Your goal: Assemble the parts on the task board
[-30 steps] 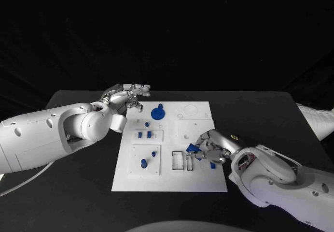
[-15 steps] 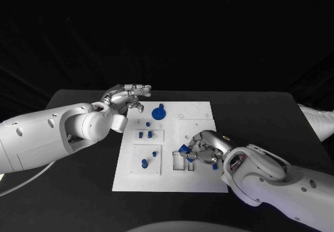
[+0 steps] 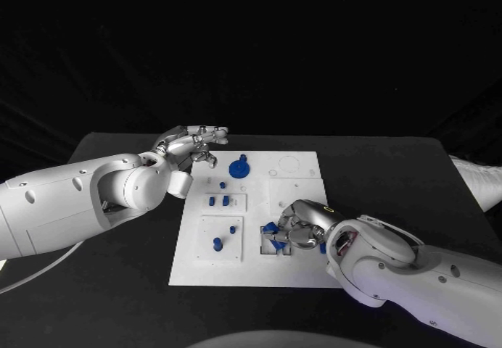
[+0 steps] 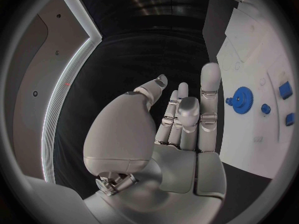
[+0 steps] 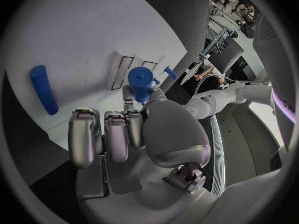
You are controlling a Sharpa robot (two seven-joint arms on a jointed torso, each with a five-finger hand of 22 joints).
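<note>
The white task board (image 3: 298,275) lies in the middle of the black table. My right hand (image 3: 301,227) hovers over its near middle and pinches a blue part (image 3: 273,230) just above two rectangular slots (image 3: 268,246). The right wrist view has that blue part (image 5: 142,83) at the fingertips, near the slots (image 5: 121,72). My left hand (image 3: 194,145) hangs over the board's far left corner, fingers apart and holding nothing, as the left wrist view of the hand (image 4: 181,119) confirms. A blue gear (image 3: 239,170) stands on the far part of the board.
Several small blue pegs (image 3: 217,201) stand in the left panels, one of them (image 3: 217,245) nearer me. A blue rod (image 5: 44,89) lies loose on the board beside my right hand. The gear (image 4: 241,95) sits close to my left fingertips. Bare black table surrounds the board.
My right hand has carried the blue part leftward and a little nearer, from beside the slots to over them. The left hand has not moved.
</note>
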